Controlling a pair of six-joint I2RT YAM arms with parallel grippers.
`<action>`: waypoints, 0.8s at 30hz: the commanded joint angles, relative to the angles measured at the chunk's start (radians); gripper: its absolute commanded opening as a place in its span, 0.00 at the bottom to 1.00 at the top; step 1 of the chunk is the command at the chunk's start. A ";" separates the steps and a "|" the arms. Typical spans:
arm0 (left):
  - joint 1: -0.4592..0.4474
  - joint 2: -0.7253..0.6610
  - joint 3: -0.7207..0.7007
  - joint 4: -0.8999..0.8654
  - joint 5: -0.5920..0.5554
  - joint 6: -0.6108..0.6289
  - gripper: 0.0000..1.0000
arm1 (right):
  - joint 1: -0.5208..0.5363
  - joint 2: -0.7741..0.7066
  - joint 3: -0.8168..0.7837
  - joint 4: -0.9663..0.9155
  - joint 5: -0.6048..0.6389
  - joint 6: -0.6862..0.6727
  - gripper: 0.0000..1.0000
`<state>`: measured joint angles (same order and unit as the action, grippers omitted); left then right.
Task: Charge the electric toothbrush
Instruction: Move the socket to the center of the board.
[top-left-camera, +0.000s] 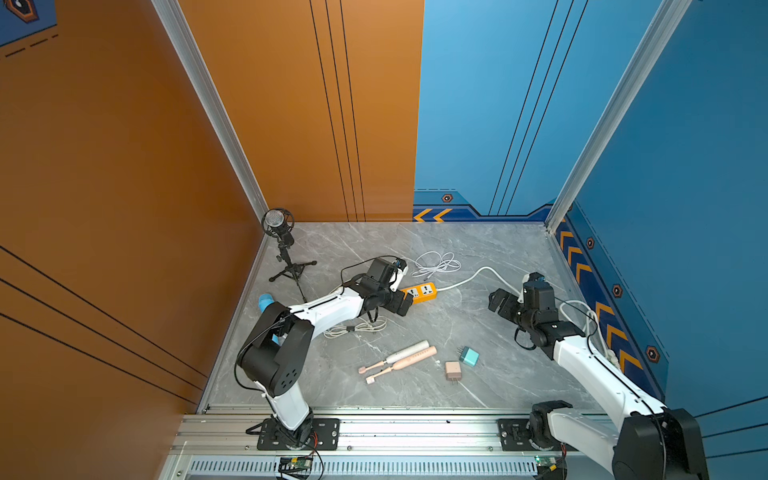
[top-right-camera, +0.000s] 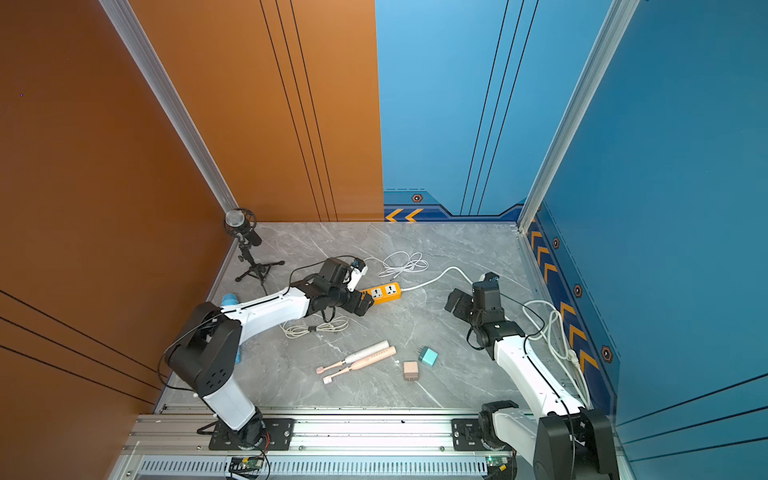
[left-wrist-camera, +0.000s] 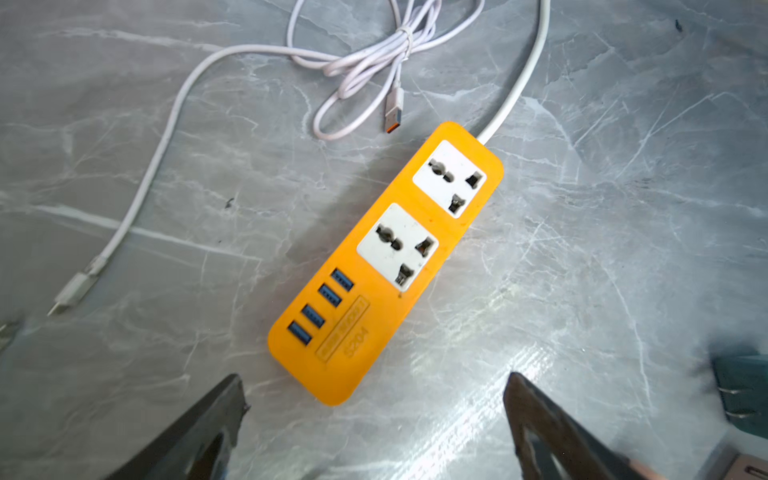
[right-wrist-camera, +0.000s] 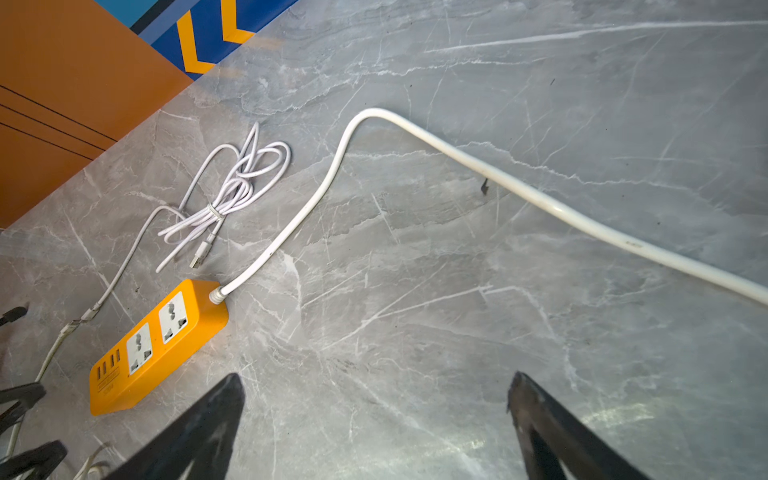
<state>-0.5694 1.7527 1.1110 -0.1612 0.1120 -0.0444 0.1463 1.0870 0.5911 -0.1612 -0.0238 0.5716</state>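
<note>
Pink toothbrush (top-left-camera: 412, 360) and white toothbrush (top-left-camera: 409, 351), two in all, lie side by side on the table (top-left-camera: 498, 249) near its front edge. Both are likely light, stiff and slick, so grip the thick handle, not the thin neck. Also present: one power strip (top-left-camera: 422, 292), a teal adapter (top-left-camera: 469, 356), a pink adapter (top-left-camera: 453, 370), a far cable (top-left-camera: 438, 264) and a near cable (top-left-camera: 353, 328). The left gripper (left-wrist-camera: 376, 386) and right gripper (right-wrist-camera: 376, 386) both gape empty.

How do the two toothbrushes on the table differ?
The white toothbrush has a white handle; the pink toothbrush has a pink handle but a white head. The white one lies farther back, the pink one nearer the front. Both lie flat, side by side, heads pointing the same way.
</note>
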 joint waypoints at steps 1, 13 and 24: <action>-0.017 0.075 0.094 -0.116 0.033 0.099 0.98 | 0.025 -0.013 -0.001 -0.052 0.000 -0.035 1.00; -0.023 0.290 0.284 -0.201 0.017 0.140 0.95 | 0.071 0.012 0.045 -0.063 -0.018 -0.061 1.00; -0.097 0.340 0.341 -0.237 -0.037 0.005 0.59 | 0.083 0.065 0.096 -0.115 0.020 -0.059 1.00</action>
<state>-0.6277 2.0697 1.4288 -0.3531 0.1112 0.0441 0.2230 1.1294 0.6456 -0.2119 -0.0261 0.5240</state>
